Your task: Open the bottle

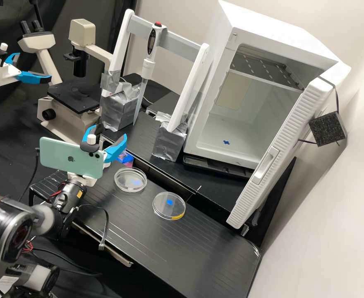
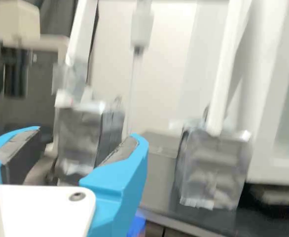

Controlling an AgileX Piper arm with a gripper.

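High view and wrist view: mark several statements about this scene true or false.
The white gripper with blue fingers is shut. False: the gripper is open.
In the high view, the gripper partly hides a blue-and-pink object. True.
The round clear dish with a yellow patch touches the other round clear dish. False: black bench shows between the dishes.
The white cabinet has its door open. True.
The mint-green phone lies on the bench. False: the phone is mounted on the arm.
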